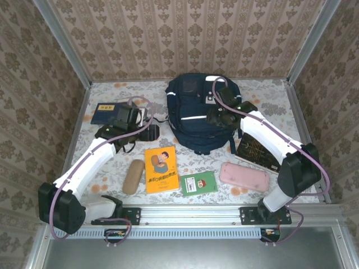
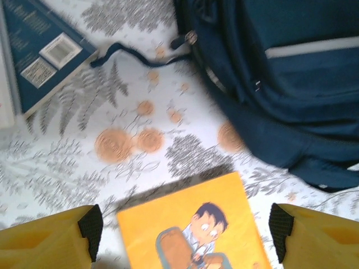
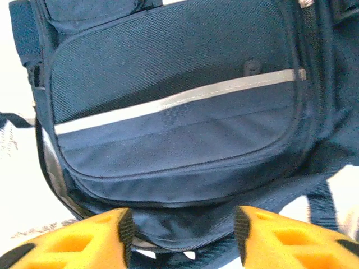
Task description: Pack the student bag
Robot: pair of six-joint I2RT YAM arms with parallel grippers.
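The student bag (image 1: pixel 193 115), a big navy backpack with a pale stripe, lies at the back middle of the table. My right gripper (image 1: pixel 215 119) hovers over its right side. In the right wrist view the right gripper (image 3: pixel 184 230) is open, its jaws wide apart above the bag's (image 3: pixel 179 112) lower edge and touching nothing. My left gripper (image 1: pixel 149 133) sits just left of the bag. Seen from the left wrist, the left gripper (image 2: pixel 185 230) is open and empty above the top of an orange picture book (image 2: pixel 185 218), with the bag (image 2: pixel 291 84) at the upper right.
An orange book (image 1: pixel 161 168), green booklet (image 1: pixel 198 183), pink pencil case (image 1: pixel 243 176) and brown glasses case (image 1: pixel 133 176) lie along the front. A navy book (image 1: pixel 106 113) sits at back left, also seen as the navy book (image 2: pixel 39 50). A dark patterned book (image 1: pixel 258 150) lies under the right arm.
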